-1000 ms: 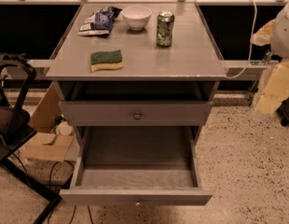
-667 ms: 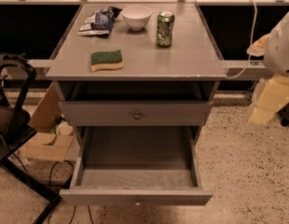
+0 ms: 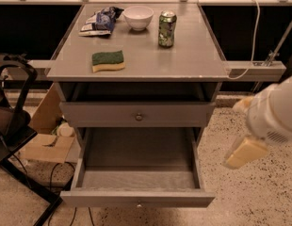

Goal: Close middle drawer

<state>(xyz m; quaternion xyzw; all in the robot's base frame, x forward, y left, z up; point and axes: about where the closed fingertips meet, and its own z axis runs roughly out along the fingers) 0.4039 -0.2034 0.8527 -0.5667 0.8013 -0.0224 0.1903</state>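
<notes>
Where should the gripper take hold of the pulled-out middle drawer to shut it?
Likely the front panel of the middle drawer, at its small centre knob, coming from the front. The drawer stands pulled far out with its flat front facing outward, so a centred push should slide it straight in. The gripper hangs off to the right of it, touching nothing.

— Which one is standing open?
— The flat-fronted grey middle drawer. It is sitting pulled far out toward the camera and lying level, with its shallow grey box showing in full. A small round knob is sitting at the centre of its front.
— And the robot's hand?
— The hand is hanging to the drawer's right, beside the box and apart from it.
</notes>
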